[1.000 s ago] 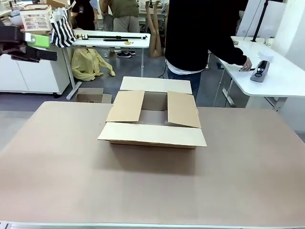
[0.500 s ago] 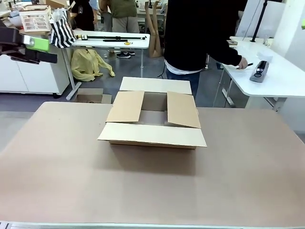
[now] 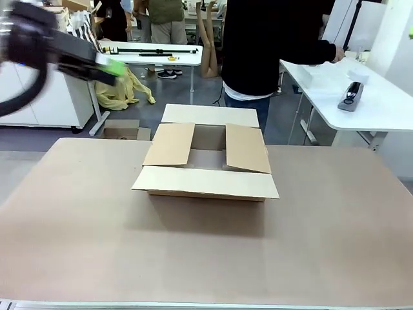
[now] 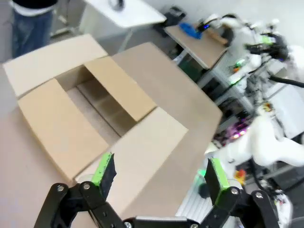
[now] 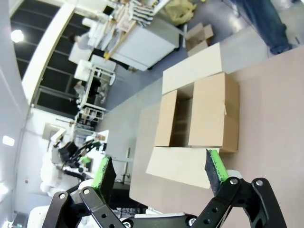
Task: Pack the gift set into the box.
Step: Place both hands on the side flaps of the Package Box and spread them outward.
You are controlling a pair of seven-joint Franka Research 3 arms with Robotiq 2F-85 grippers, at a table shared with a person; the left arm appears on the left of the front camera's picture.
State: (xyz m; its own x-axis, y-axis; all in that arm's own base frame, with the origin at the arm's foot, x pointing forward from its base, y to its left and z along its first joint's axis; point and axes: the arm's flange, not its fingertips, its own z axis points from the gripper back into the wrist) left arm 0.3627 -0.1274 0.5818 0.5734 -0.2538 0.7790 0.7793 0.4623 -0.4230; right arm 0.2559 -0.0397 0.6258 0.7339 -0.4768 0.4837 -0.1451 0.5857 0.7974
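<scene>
The box (image 3: 206, 161) is a brown cardboard carton in the middle of the table. Its long flaps are spread outward, its two short flaps lie level over the opening, and a gap shows the inside. The box (image 4: 95, 109) lies below and ahead of my left gripper (image 4: 159, 173), which is open and holds nothing. In the front view the left gripper (image 3: 103, 64) is a blur high at the upper left, well away from the carton. My right gripper (image 5: 159, 173) is open high off to the right of the box (image 5: 199, 118). A light-grey rounded item with a dark band (image 3: 349, 95) lies on the white side table.
A person in black stands behind the box, one hand (image 3: 337, 51) reaching over the white side table (image 3: 381, 113) at the right. A small open carton (image 3: 122, 131) sits on the floor beyond the table's far left edge. The brown tabletop (image 3: 206, 258) stretches wide around the box.
My left gripper has swung fast rightward from the far-left edge. The person's hand has lifted off the spot beside the grey item and moved farther back along the side table.
</scene>
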